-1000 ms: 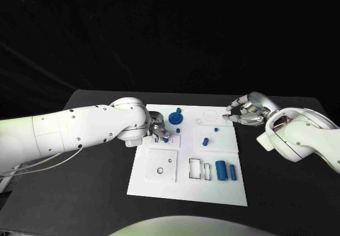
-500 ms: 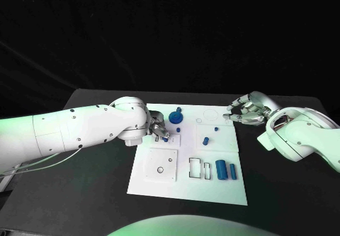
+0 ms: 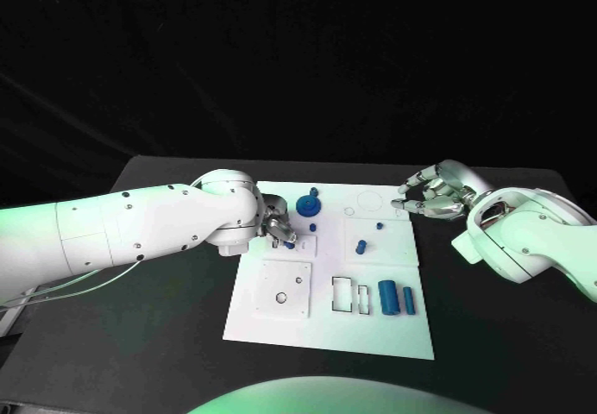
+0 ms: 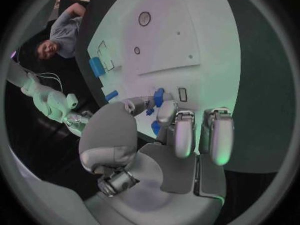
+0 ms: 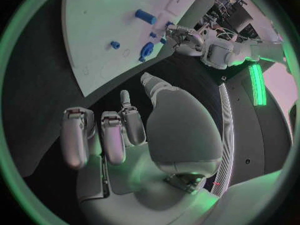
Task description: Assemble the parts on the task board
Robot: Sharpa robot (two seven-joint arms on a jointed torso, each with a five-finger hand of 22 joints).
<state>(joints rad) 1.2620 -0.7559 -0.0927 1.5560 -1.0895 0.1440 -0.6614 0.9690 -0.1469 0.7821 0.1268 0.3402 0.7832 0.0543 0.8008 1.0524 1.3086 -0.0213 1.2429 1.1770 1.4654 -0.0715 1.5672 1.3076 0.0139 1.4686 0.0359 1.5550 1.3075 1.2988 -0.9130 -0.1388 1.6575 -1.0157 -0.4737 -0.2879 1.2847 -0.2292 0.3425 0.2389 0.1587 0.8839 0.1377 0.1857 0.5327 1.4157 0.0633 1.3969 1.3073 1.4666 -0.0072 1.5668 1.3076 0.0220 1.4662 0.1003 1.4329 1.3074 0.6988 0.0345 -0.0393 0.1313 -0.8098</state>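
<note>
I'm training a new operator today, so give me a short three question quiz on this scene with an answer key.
1. True or false: the left robot hand is pinching a small blue part over the board.
2. Which describes the right robot hand? A: holding the cylinder. B: off the board's far right edge, fingers curled, holding nothing. C: pressing the disc.
3. Fill in: the big blue cylinder lies next to a thinner blue ____.

Key: 1 true. 2 B. 3 rod.
</note>
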